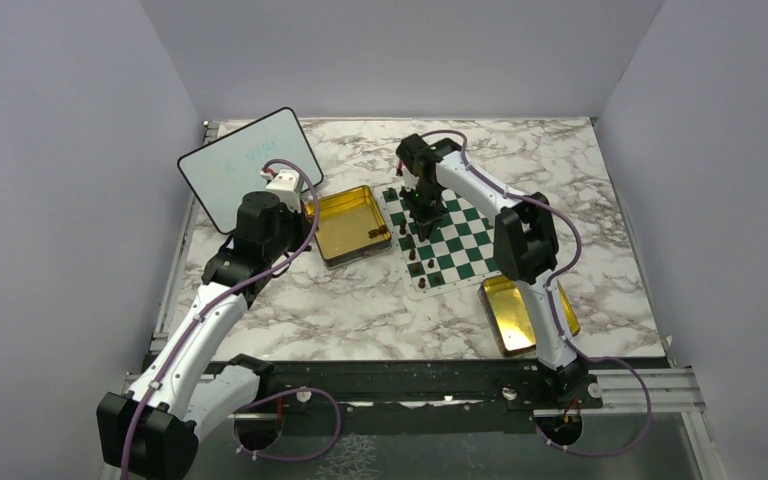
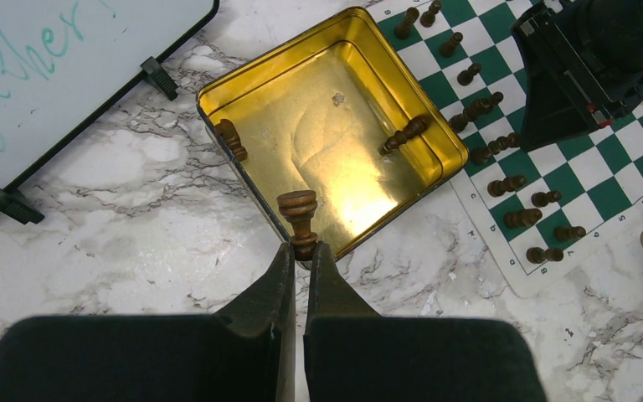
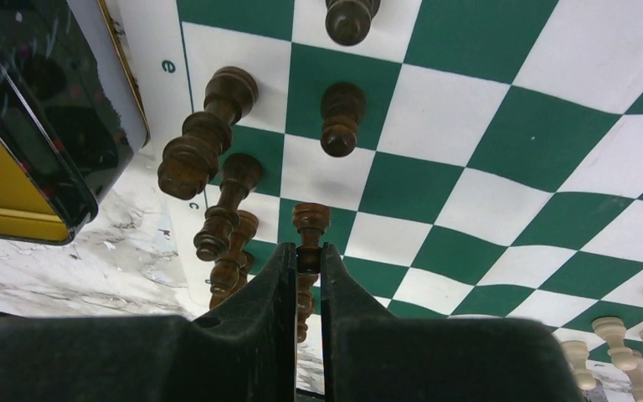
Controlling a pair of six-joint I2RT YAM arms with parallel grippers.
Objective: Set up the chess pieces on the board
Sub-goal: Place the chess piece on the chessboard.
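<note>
Fingers (image 2: pixel 272 293) of the left gripper (image 2: pixel 303 249) are pinched shut on a dark brown wooden chess piece (image 2: pixel 298 213) over the rim of the square gold metal tin (image 2: pixel 243 84), just left of the green-and-white checkered board (image 1: pixel 460 250). The right gripper (image 3: pixel 306 249) clamps a second dark brown piece (image 3: pixel 311 219) above the board's left side, among standing brown pieces (image 3: pixel 209 134).

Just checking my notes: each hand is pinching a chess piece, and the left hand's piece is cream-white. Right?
Not quite. The left hand pinches a dark brown piece, not cream-white, as the left wrist view shows. The right hand pinches another piece.
</note>
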